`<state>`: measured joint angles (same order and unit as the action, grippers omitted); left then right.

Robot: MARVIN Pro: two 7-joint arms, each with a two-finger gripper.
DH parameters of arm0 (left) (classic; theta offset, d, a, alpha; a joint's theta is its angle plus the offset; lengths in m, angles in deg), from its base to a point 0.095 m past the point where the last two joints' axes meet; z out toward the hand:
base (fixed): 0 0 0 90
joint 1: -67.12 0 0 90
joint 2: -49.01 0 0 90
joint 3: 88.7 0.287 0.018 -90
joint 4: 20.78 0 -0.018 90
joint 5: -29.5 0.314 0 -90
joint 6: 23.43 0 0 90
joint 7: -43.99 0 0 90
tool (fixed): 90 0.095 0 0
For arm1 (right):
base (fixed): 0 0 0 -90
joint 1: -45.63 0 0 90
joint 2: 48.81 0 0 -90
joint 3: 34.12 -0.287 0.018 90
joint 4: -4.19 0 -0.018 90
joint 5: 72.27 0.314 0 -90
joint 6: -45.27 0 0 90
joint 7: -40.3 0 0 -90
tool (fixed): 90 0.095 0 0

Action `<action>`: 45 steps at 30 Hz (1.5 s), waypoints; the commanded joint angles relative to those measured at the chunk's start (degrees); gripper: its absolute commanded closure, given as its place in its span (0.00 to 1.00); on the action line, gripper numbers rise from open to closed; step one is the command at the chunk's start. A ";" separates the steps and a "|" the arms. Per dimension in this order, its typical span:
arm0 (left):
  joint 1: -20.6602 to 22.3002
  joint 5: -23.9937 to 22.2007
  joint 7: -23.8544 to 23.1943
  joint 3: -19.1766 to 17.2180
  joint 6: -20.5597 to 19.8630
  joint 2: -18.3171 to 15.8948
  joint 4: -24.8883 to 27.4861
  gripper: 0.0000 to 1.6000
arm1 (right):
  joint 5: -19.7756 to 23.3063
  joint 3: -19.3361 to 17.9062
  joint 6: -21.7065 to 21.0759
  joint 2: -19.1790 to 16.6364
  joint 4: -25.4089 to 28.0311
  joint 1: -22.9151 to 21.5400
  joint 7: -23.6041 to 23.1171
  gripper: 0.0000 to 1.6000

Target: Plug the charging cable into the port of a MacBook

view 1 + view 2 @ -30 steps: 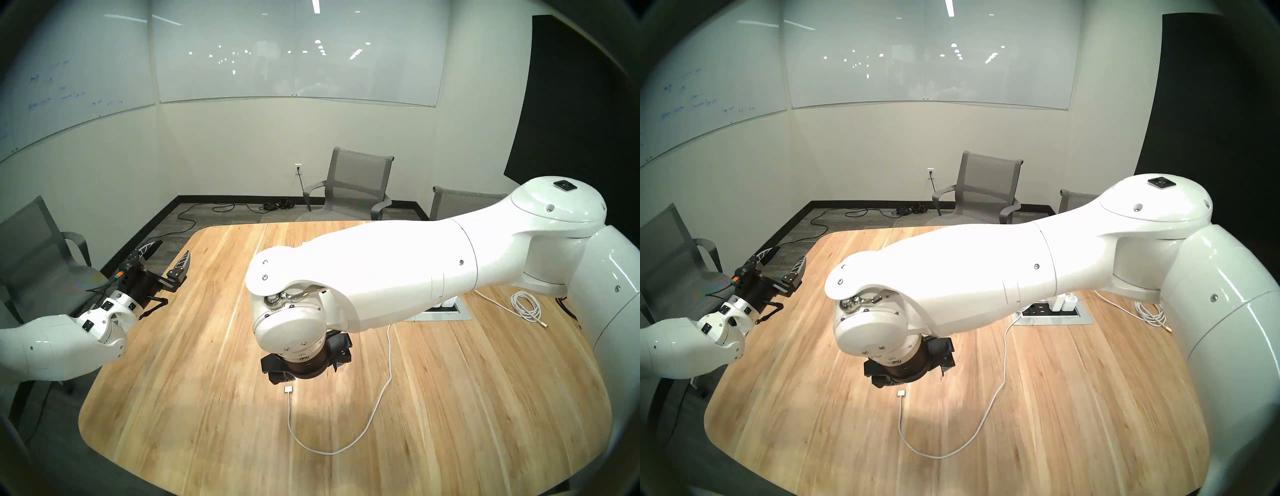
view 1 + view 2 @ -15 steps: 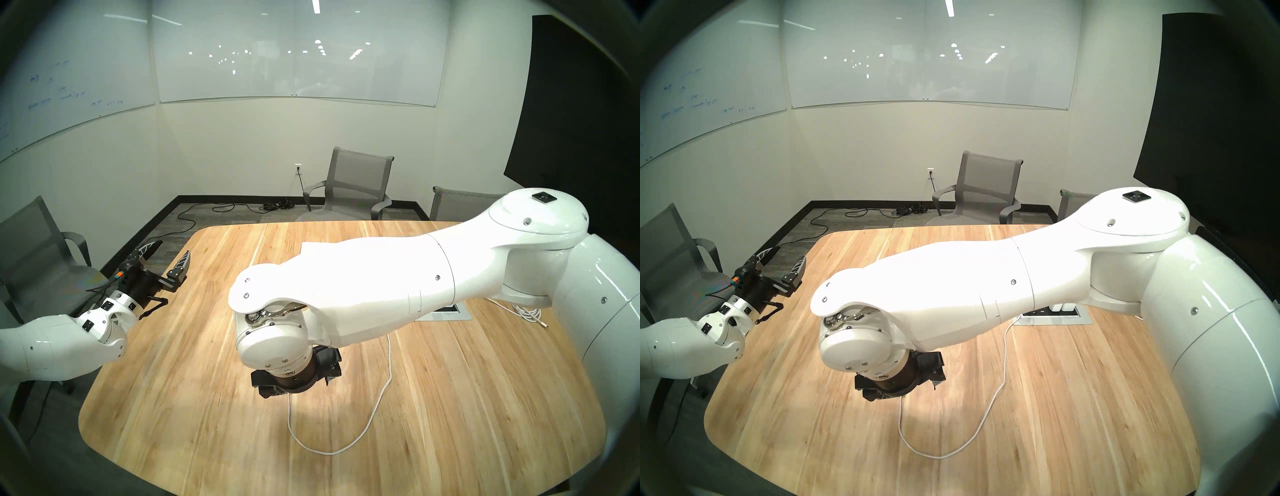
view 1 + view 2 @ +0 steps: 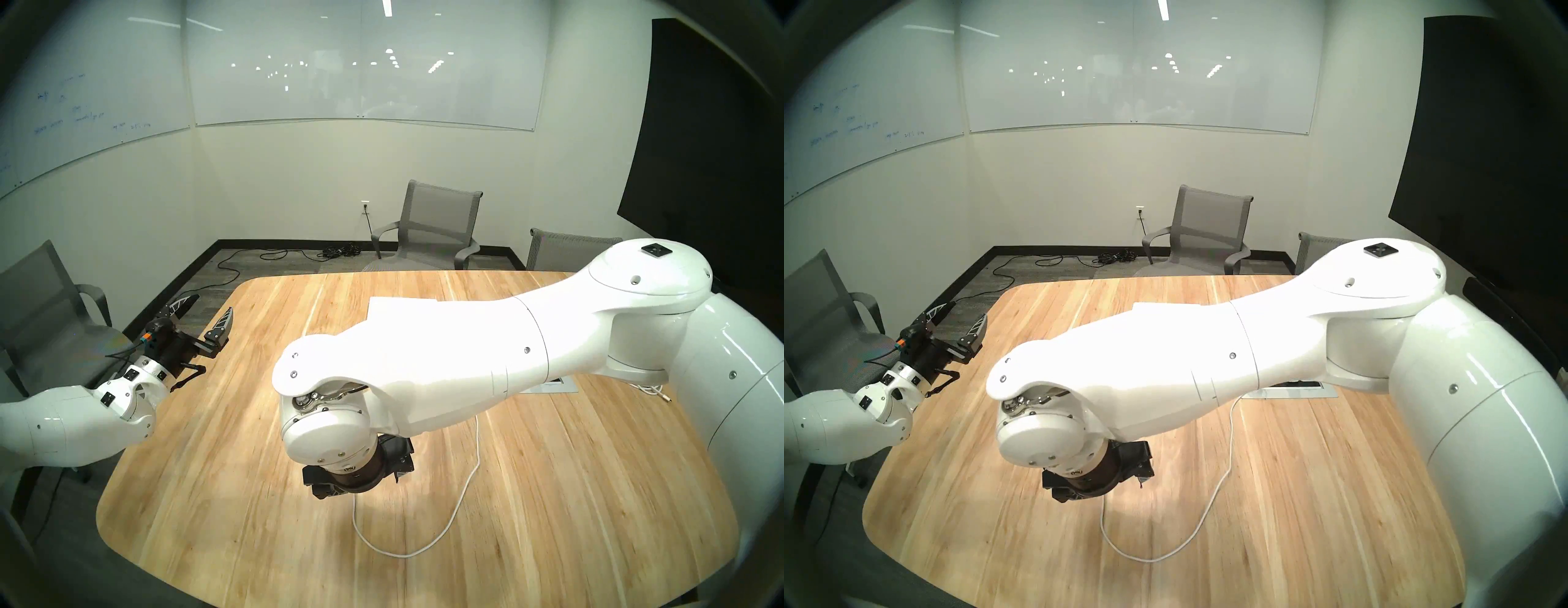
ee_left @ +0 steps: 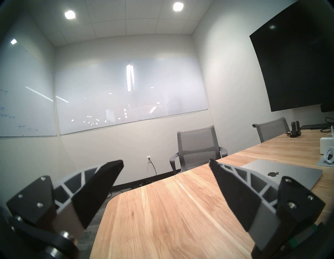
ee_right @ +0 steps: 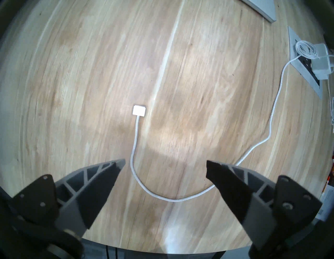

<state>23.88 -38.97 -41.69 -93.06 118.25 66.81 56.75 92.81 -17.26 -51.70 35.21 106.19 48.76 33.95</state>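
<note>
The charging cable (image 5: pixel 134 150) lies in a loop on the wooden table (image 3: pixel 212 488). Its flat white connector (image 5: pixel 139 110) rests on the wood ahead of my right gripper (image 5: pixel 165 163). That gripper points straight down, open and empty, above the cord. In the head views my right wrist (image 3: pixel 331 433) hides the connector, and only the cable loop (image 3: pixel 403 554) shows. The silver MacBook (image 4: pixel 282 173) lies closed farther back, and its corner (image 3: pixel 399 303) peeks out behind my right arm. Its port cannot be made out. My left gripper (image 3: pixel 211 305) hangs open at the table's left edge.
A recessed outlet panel (image 5: pixel 298 59) holds the white power brick (image 5: pixel 319 61) and a bundled white cord (image 5: pixel 305 51). Another coiled cord (image 3: pixel 645 388) lies at the right. Grey chairs (image 3: pixel 428 229) stand around the table. The tabletop is below my right fingers.
My right arm has swung toward me and lower, so its wrist now covers the connector in the head views and hides more of the outlet panel. The left arm has not moved.
</note>
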 commanded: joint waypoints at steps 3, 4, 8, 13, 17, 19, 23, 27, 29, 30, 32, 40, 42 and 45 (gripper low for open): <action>0.89 0.07 0.08 -0.78 0.43 -0.06 0.12 0.00 | -0.42 -0.05 -0.25 2.00 -1.38 0.76 -0.45 0.00; 0.89 0.07 0.08 -0.78 0.42 -0.06 0.12 0.00 | -0.48 -0.03 -0.18 2.18 -1.47 0.86 -0.45 0.00; 0.89 0.07 0.08 -0.78 0.42 -0.06 0.12 0.00 | -0.57 -0.03 0.04 2.87 -1.83 1.34 -0.50 0.00; 0.89 0.07 0.08 -0.78 0.43 -0.06 0.12 0.00 | -0.91 0.02 0.47 3.40 -2.09 1.82 -0.53 0.00; 0.89 0.07 0.08 -0.78 0.43 -0.06 0.12 0.00 | -1.27 0.03 0.92 3.74 -2.08 2.21 -0.55 0.00; 0.89 0.07 0.08 -0.78 0.43 -0.06 0.12 0.00 | -1.42 0.04 1.21 3.76 -2.11 2.40 -0.57 0.00; 0.89 0.07 0.08 -0.78 0.43 -0.06 0.12 0.00 | -1.76 0.11 1.64 3.63 -2.33 2.84 -0.71 0.00; 0.89 0.07 0.08 -0.78 0.43 -0.06 0.12 0.00 | -1.93 0.29 1.78 3.38 -2.54 3.44 -0.99 0.00; 0.89 0.07 0.08 -0.78 0.43 -0.06 0.12 0.00 | -2.02 0.36 1.81 3.37 -2.56 3.70 -1.09 0.00; 0.89 0.07 0.08 -0.78 0.43 -0.06 0.12 0.00 | -2.07 0.37 1.84 3.38 -2.58 3.81 -1.11 0.00; 0.89 0.07 0.08 -0.78 0.43 -0.06 0.12 0.00 | -2.12 0.38 1.83 3.42 -2.66 3.97 -1.18 0.00; 0.89 0.07 0.08 -0.78 0.43 -0.06 0.12 0.00 | -2.52 0.43 1.29 3.82 -4.12 4.77 -1.65 0.00; 0.89 0.07 0.08 -0.78 0.43 -0.06 0.12 0.00 | -2.62 0.49 1.06 4.00 -4.68 5.06 -1.83 0.00; 0.89 0.07 0.08 -0.78 0.43 -0.06 0.12 0.00 | -2.70 0.48 0.64 4.15 -5.58 5.46 -2.09 0.00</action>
<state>23.88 -38.96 -41.69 -93.06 118.25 66.81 56.75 89.94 -16.70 -50.09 38.75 101.81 53.90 32.23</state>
